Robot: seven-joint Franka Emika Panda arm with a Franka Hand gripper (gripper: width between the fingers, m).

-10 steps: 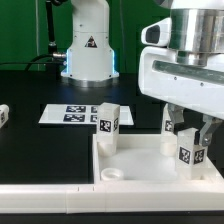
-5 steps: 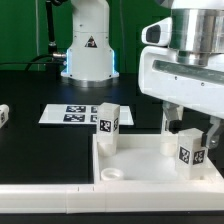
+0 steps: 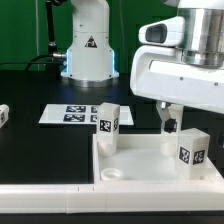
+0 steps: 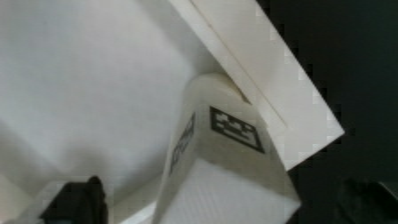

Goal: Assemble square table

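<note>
The square table's white tabletop (image 3: 150, 160) lies tray-side up at the exterior view's lower right. One tagged white leg (image 3: 108, 122) stands upright in its far left corner. A second leg (image 3: 170, 126) shows behind a gripper finger. A third leg (image 3: 192, 150) stands upright at the tabletop's right side. My gripper (image 3: 190, 120) hangs just above this third leg, open, its fingers apart from the leg. In the wrist view the same leg (image 4: 231, 135) rises between the dark fingertips (image 4: 75, 200) with a gap on each side, above the tabletop's rim (image 4: 249, 60).
The marker board (image 3: 70, 114) lies on the black table behind the tabletop. Another loose leg (image 3: 4, 114) sits at the exterior view's left edge. The robot base (image 3: 88, 45) stands at the back. A long white border bar (image 3: 45, 186) runs along the front.
The jaws have spread apart and let go of the right-hand leg, which stays upright. The gripper has stayed at the same height.
</note>
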